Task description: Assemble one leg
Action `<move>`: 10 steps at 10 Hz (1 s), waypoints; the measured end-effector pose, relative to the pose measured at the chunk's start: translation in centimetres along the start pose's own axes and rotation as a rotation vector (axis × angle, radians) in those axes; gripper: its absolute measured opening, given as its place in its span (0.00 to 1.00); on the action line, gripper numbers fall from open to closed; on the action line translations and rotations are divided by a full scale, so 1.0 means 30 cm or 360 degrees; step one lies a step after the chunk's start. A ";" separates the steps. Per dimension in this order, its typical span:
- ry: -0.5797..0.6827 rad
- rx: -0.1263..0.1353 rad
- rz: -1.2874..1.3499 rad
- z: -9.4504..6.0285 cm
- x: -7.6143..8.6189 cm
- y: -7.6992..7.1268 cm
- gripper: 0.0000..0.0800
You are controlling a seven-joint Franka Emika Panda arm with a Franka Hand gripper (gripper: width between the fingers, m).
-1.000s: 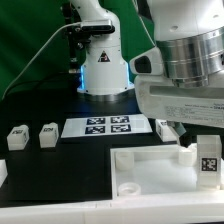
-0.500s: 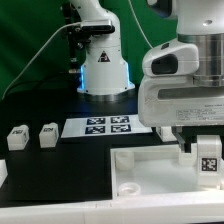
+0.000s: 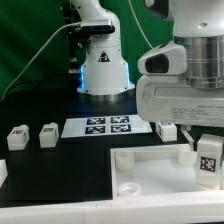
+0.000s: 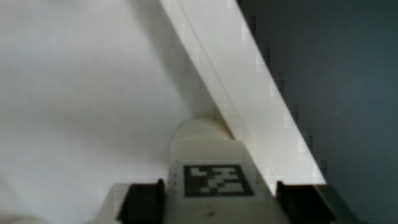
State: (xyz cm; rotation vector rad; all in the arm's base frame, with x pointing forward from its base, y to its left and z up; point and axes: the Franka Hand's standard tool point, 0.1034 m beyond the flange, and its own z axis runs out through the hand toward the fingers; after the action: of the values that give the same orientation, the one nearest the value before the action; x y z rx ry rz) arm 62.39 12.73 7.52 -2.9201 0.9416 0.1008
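Note:
My gripper (image 3: 205, 152) is shut on a leg (image 3: 209, 160), a small white block with a black-and-white tag facing the camera. It holds the leg upright over the corner of the white tabletop (image 3: 140, 160) at the exterior view's right. In the wrist view the leg (image 4: 215, 150) sits between my two dark fingers (image 4: 144, 203), with my gripper (image 4: 219, 204) closed on its sides, above the tabletop's raised rim (image 4: 228, 75). Whether the leg touches the tabletop is hidden. Two more legs (image 3: 17, 137) (image 3: 47, 134) lie on the black table at the exterior view's left.
The marker board (image 3: 105, 126) lies behind the tabletop. Another white leg (image 3: 165, 129) lies next to the marker board's right end. The robot's base (image 3: 102, 70) is at the back. A white part edge (image 3: 3, 172) shows at the far left.
The wrist has turned and the gripper has turned the leg in place. The other parts have not moved.

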 end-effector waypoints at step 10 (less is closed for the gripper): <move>-0.0029 0.0311 0.1270 0.012 -0.005 -0.014 0.49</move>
State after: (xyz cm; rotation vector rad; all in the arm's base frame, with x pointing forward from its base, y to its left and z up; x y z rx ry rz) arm 62.49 13.20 7.18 -2.1971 1.9140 0.0685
